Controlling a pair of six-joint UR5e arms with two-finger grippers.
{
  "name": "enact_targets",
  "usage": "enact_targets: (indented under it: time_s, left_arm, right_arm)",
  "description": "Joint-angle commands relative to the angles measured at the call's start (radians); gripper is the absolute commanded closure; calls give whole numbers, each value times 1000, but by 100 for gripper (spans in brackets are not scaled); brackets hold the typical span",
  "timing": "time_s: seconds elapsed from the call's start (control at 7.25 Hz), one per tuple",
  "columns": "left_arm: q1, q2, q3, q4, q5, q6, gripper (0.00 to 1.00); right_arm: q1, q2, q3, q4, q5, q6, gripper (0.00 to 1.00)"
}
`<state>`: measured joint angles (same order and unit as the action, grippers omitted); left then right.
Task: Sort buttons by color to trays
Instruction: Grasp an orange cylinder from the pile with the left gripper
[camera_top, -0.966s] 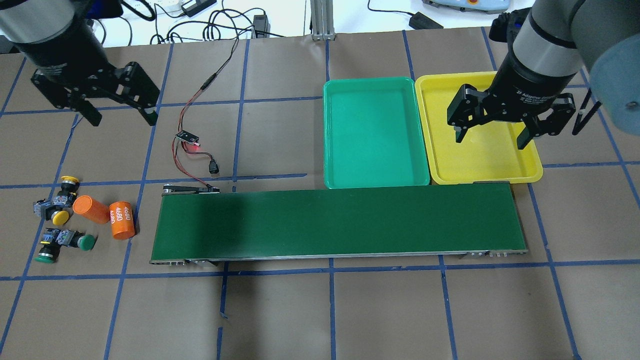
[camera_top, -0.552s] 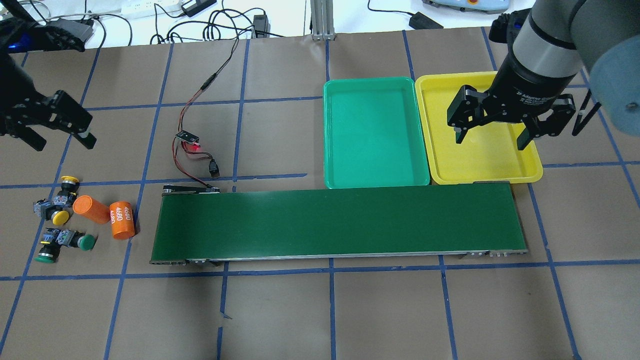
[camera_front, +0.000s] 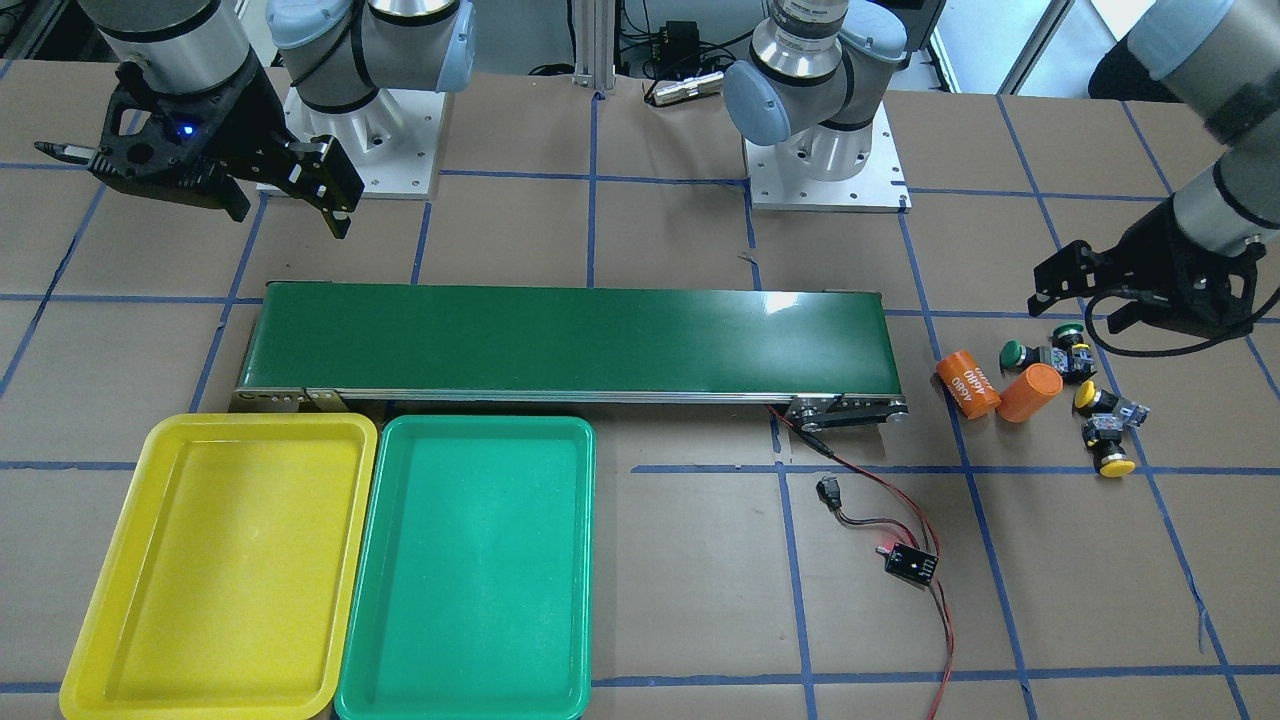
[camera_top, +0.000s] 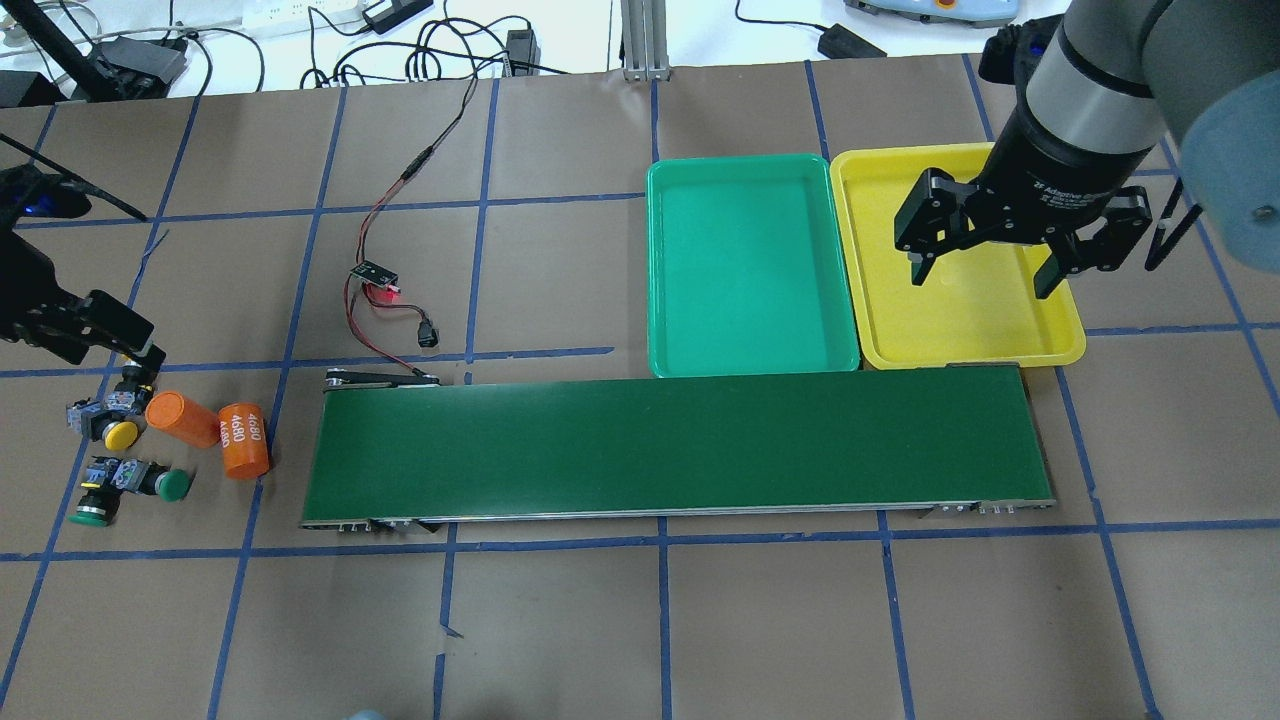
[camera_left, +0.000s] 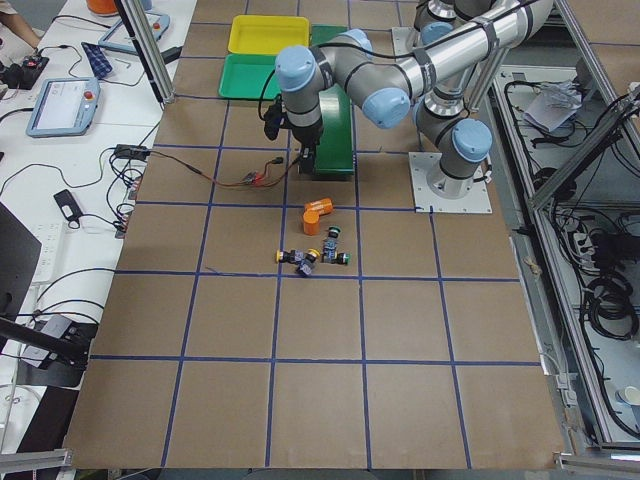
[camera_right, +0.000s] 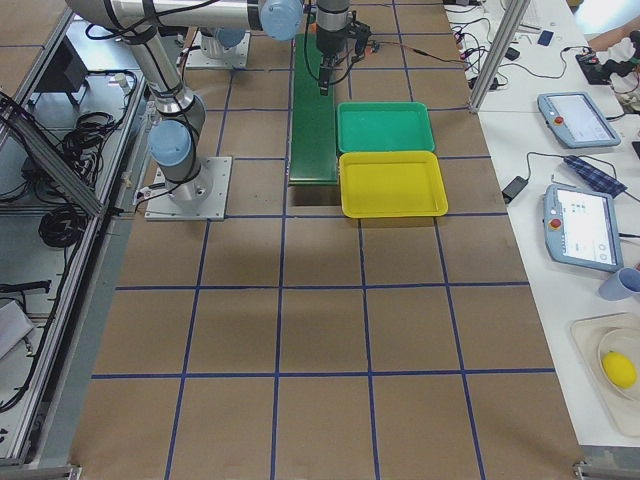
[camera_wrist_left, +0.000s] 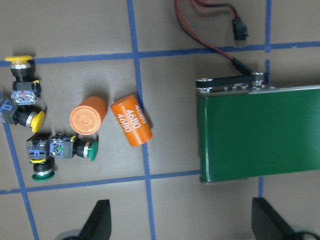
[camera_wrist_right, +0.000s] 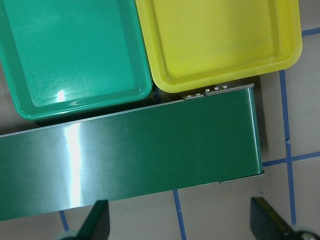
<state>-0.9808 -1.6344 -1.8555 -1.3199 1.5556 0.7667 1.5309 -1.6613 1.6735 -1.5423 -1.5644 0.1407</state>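
Four buttons lie in a cluster at the table's left end. Two have yellow caps (camera_top: 122, 433) (camera_wrist_left: 20, 61) and two have green caps (camera_top: 175, 484) (camera_top: 90, 515). My left gripper (camera_front: 1087, 303) hangs open and empty just above and behind the cluster. In the left wrist view (camera_wrist_left: 182, 225) its jaws stand wide apart. One finger (camera_top: 125, 335) covers the far yellow cap from overhead. My right gripper (camera_top: 983, 278) is open and empty above the yellow tray (camera_top: 1060, 348). The green tray (camera_top: 750, 362) lies beside it. Both trays hold nothing.
Two orange cylinders (camera_top: 180, 418), one marked 4680 (camera_top: 243, 440), lie right of the buttons a little apart from them. A long dark-green conveyor belt (camera_top: 680, 445) runs from the cluster to the trays. A small circuit board with red wires (camera_top: 375, 275) lies behind the belt's left end.
My left arm has swung left and toward the near edge, from well behind the cluster to just above the buttons, still open. The right arm and all the objects have not moved.
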Motion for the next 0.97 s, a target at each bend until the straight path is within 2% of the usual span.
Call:
enact_targets:
  time_s: [0.0,0.14,0.55,0.83]
  left_arm:
    - [36,-69,-82,160,1,23,0]
    - [53,-117,-93,213,7,25,0]
    - [67,-160,-99,219,6,20,0]
    - [68,-194,-94,235,4,13,11]
  right_arm:
    - [0,0,0,1,3,-12,0]
    - [0,0,0,1,3,3,0]
    - [-2,0,0,13,1,13,0]
    - [-2,0,0,13,1,14,0]
